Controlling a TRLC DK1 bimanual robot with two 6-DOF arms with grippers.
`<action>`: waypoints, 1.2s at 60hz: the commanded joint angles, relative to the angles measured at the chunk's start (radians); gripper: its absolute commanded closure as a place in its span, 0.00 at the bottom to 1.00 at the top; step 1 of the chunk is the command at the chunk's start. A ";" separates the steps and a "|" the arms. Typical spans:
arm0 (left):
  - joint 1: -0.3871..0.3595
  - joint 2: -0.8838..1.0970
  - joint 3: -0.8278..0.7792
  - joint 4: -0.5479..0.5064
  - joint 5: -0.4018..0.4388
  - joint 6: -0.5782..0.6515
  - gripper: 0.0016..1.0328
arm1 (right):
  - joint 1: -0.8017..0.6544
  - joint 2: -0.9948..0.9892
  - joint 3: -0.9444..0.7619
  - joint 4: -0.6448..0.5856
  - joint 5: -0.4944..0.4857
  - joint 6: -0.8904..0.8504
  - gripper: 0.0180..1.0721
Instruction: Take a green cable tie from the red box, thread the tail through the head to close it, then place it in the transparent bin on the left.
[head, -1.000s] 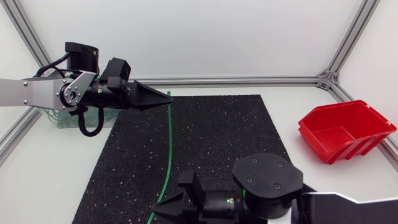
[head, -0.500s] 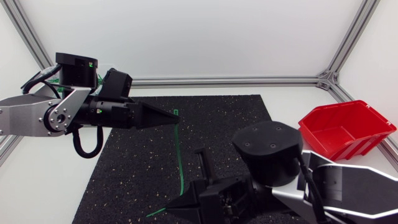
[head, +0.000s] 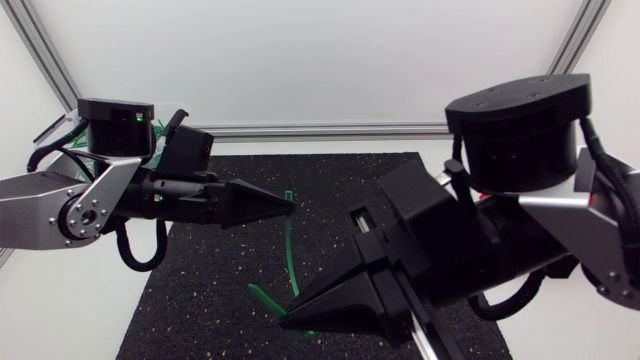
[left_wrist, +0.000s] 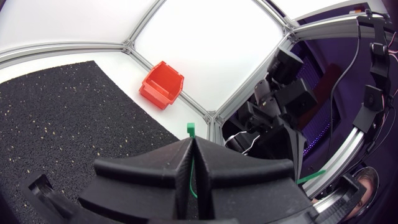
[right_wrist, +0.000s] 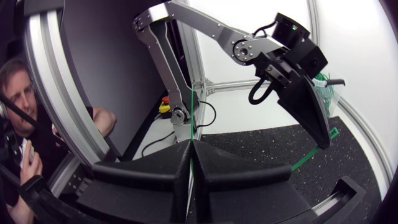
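A green cable tie (head: 289, 250) hangs over the black mat (head: 215, 290) between my two grippers. My left gripper (head: 291, 207) is shut on its head end; in the left wrist view the head (left_wrist: 190, 129) pokes out past the shut fingertips (left_wrist: 186, 149). My right gripper (head: 287, 320) is shut on the tail end, and a short piece of tail (head: 262, 297) sticks out beside it. In the right wrist view the strip (right_wrist: 191, 112) rises from my right gripper (right_wrist: 190, 144), with the left gripper (right_wrist: 322, 142) ahead. The red box (left_wrist: 163, 84) lies far ahead of the left gripper.
The transparent bin (right_wrist: 324, 87), with green ties in it, stands behind my left arm at the mat's far corner. My right arm's bulky wrist (head: 520, 130) covers the right side of the table in the head view. Aluminium frame rails (head: 330, 129) edge the table.
The right arm has risen and swung up over the mat's right side with the tail in its grip. The left gripper shifted slightly right and nearer. The tie now hangs between them, off the mat.
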 joint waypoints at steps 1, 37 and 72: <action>-0.031 -0.044 -0.028 0.012 -0.006 0.000 0.97 | -0.043 -0.016 0.035 -0.018 -0.035 0.180 0.95; -0.109 -0.194 -0.114 0.153 -0.160 -0.080 0.97 | -0.206 0.091 0.088 0.189 -0.225 1.156 0.95; -0.069 -0.214 -0.125 0.246 -0.210 -0.171 0.97 | -0.247 0.197 0.133 0.136 -0.265 1.269 0.95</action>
